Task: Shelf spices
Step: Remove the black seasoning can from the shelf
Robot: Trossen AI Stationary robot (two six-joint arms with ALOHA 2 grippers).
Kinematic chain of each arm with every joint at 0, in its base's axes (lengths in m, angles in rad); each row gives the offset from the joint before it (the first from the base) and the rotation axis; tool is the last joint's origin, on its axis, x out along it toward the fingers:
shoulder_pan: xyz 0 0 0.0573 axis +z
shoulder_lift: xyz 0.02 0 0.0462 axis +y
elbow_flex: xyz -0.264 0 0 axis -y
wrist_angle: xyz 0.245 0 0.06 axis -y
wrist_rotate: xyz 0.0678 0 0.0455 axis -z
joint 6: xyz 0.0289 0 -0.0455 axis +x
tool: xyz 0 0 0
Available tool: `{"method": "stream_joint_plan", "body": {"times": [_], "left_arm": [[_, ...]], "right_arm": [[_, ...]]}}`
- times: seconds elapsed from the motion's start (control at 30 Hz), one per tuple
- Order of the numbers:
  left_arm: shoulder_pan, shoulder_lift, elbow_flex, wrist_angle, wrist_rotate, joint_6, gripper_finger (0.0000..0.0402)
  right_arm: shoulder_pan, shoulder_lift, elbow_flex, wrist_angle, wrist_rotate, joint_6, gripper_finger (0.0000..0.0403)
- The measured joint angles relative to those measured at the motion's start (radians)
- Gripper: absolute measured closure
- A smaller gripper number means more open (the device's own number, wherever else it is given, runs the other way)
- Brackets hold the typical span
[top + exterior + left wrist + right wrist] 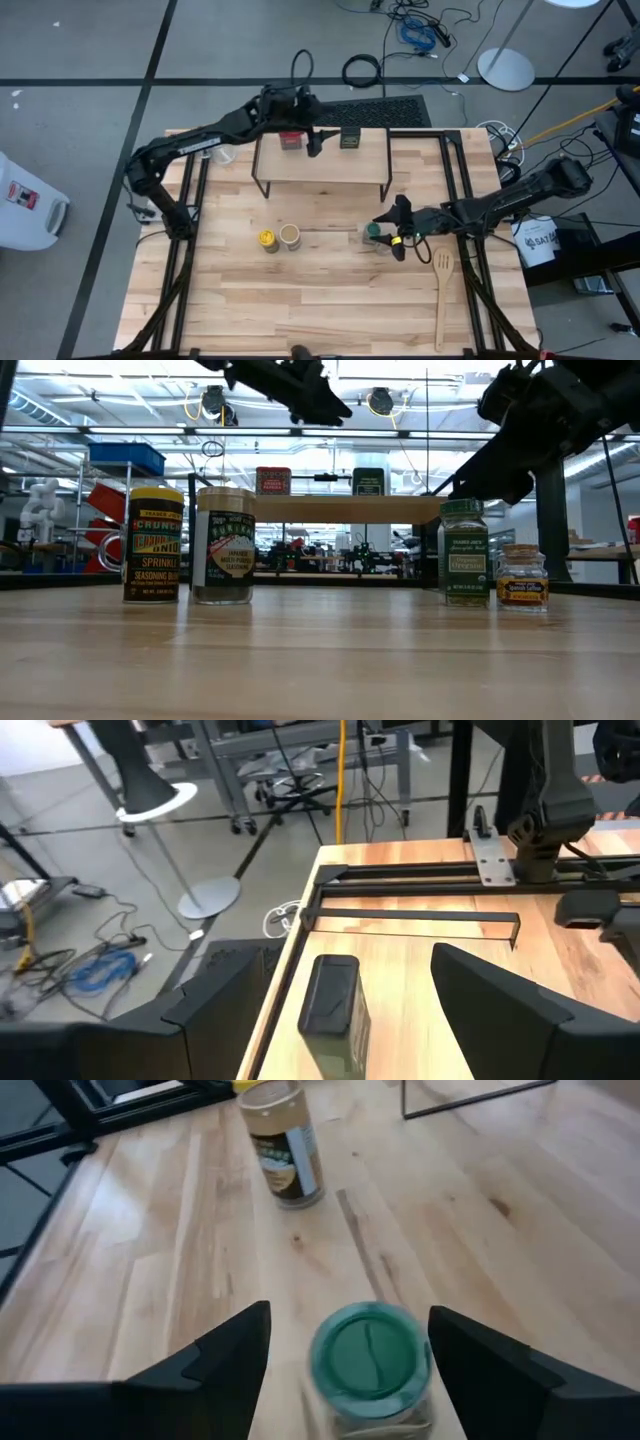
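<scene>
Right hand (pixel 345 1355) open astride green-lidded jar (pixel 372 1355); left hand (pixel 316 138) open above shelf (pixel 320 170), between red tin (pixel 290 140) and dark tin (pixel 350 138).

In the right wrist view, the green-lidded jar (pixel 372 1365) is blurred and its body is cut off by the frame edge, so its label cannot be read. The yellow jar (pixel 252 1085) shows only a sliver there. From above, the tiny brown jar is hidden under the right end effector (pixel 398 228).
</scene>
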Motion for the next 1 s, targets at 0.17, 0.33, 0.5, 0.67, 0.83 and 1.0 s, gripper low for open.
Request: {"method": "stream_joint_plan", "body": {"times": [0.17, 0.33, 0.5, 0.67, 0.83, 1.0], "left_arm": [[0.030, 0.072, 0.063, -0.014, 0.073, 0.024, 0.0102], [0.039, 0.135, 0.099, -0.020, 0.109, 0.031, 0.0102], [0.037, 0.174, 0.103, -0.016, 0.112, 0.033, 0.0102], [0.032, 0.207, 0.103, -0.015, 0.028, 0.061, 0.0102], [0.026, 0.220, 0.103, -0.008, 0.012, 0.076, 0.0102], [0.024, 0.230, 0.103, -0.009, 0.010, 0.077, 0.0102]], "right_arm": [[0.047, 0.000, 0.000, 0.001, 0.024, 0.022, 0.0144], [0.082, 0.000, 0.000, 0.029, 0.051, 0.019, 0.0144], [0.096, 0.000, 0.000, 0.054, 0.051, 0.016, 0.0144], [0.096, 0.000, 0.000, 0.061, 0.052, 0.013, 0.0144], [0.096, 0.000, 0.000, 0.075, 0.052, -0.002, 0.0144], [0.097, 0.000, 0.000, 0.101, 0.052, -0.027, 0.0145]]}}
